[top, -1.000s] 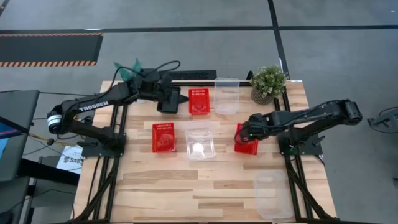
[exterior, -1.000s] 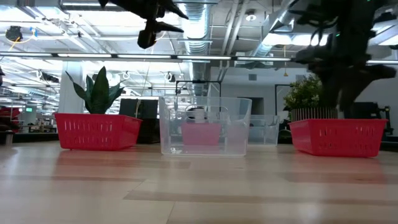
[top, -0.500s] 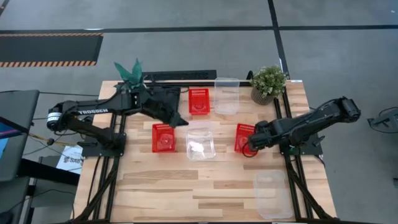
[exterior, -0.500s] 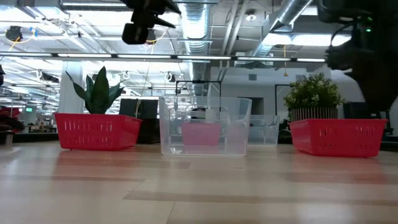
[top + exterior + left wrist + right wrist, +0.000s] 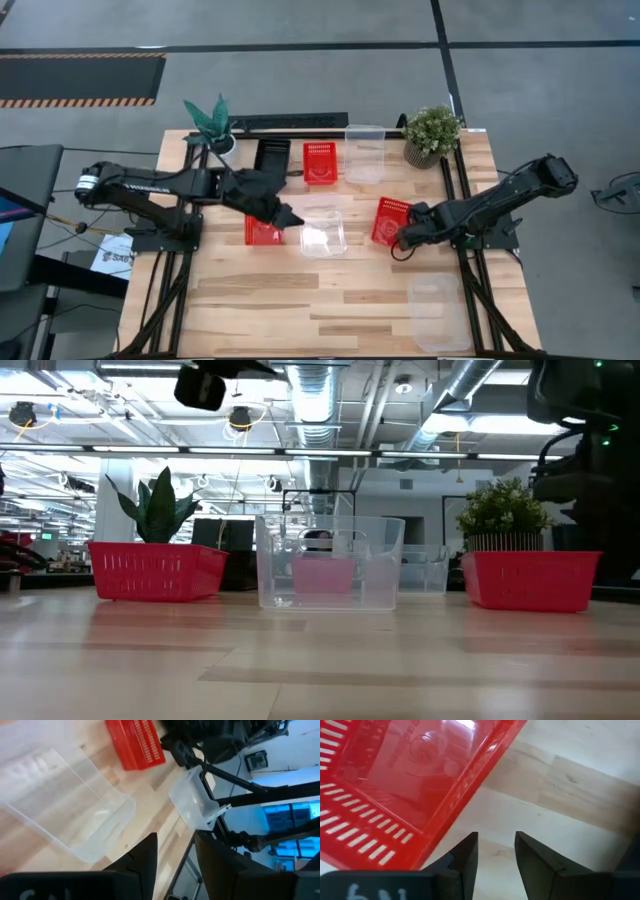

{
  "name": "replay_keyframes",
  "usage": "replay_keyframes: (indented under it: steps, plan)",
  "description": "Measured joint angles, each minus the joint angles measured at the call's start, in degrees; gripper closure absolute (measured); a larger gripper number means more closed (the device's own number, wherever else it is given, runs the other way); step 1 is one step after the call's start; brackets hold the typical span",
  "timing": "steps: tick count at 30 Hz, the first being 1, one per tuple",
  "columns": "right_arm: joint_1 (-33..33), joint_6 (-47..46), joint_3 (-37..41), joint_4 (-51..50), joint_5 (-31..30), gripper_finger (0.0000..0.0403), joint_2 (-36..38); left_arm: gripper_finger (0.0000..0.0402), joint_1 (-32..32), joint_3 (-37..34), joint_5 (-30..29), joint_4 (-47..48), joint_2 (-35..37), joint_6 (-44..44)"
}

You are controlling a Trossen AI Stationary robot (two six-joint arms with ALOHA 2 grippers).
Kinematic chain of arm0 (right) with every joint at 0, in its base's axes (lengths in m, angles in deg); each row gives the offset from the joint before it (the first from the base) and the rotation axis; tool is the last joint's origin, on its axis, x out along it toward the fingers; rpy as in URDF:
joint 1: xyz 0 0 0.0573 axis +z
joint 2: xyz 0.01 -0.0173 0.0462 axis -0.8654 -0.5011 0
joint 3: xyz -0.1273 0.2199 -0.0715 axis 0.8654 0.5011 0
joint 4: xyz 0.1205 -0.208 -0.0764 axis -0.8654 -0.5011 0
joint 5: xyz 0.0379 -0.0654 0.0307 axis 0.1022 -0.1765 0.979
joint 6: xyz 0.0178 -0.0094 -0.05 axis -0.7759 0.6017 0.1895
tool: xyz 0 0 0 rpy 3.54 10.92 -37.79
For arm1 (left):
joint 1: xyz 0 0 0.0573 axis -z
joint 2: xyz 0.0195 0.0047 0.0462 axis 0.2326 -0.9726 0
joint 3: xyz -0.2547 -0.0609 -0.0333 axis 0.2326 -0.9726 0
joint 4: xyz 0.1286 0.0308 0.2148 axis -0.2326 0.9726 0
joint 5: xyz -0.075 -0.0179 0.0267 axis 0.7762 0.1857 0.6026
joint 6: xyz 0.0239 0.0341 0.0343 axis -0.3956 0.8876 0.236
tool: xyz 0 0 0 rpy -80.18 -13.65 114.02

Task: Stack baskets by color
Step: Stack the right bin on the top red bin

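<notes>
Three red baskets show in the high view: one [image 5: 320,162] at the far side, one [image 5: 258,232] left of centre and one [image 5: 390,220] right of centre, skewed. A black basket [image 5: 272,155] rests at the far edge. Clear baskets sit at the far side [image 5: 365,152], in the centre [image 5: 322,230] and near the front right [image 5: 438,312]. My left gripper [image 5: 290,217] hangs open above the gap between the left red basket and the centre clear basket [image 5: 60,805]. My right gripper [image 5: 496,835] points down, open, just off the near side of the skewed red basket [image 5: 405,780].
A bushy potted plant [image 5: 432,135] stands at the far right corner. A spiky-leaved one [image 5: 210,120] stands at the far left. Bare wooden table [image 5: 300,300] lies along the near side, left of the front clear basket.
My left gripper has swung from over the black basket at the far edge toward the near edge, to above the middle row; the black basket stays on the table. My right gripper has gone down and toward the near edge, off the right red basket, which has turned slightly.
</notes>
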Motion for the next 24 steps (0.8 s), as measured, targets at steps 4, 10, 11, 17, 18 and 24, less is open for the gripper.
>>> replay_keyframes:
  steps: [4, 10, 11, 17, 18, 24]
  plan:
    - [-2.0, 7.1, 0.0, 4.4, -3.6, 0.0257, 0.4, 0.0282, 2.9, 0.0, -3.8, 0.2, 0.0, -0.9]
    - [-5.9, 10.5, 0.0, 11.7, -4.1, 0.0265, 0.4, 0.0282, 3.1, 0.0, -11.1, -2.5, 0.0, -0.6]
    - [-6.0, 10.5, -0.5, 12.0, -4.1, 0.0266, 0.4, 0.0282, 2.9, 0.0, -13.0, -3.8, -0.4, -0.5]
    - [-4.6, 10.8, -5.0, 10.2, -4.1, 0.0273, 1.1, 0.0282, -0.1, 0.1, -15.3, -15.8, -5.8, 3.2]
    - [-3.9, 10.6, -5.8, 9.6, -4.1, 0.0274, 1.3, 0.0282, -0.7, 0.2, -14.0, -19.1, -7.7, 3.2]
    - [3.1, 4.2, -10.1, 3.5, -4.1, 0.0275, 1.2, 0.0267, -5.0, 7.2, -4.2, -21.7, -19.4, 10.0]
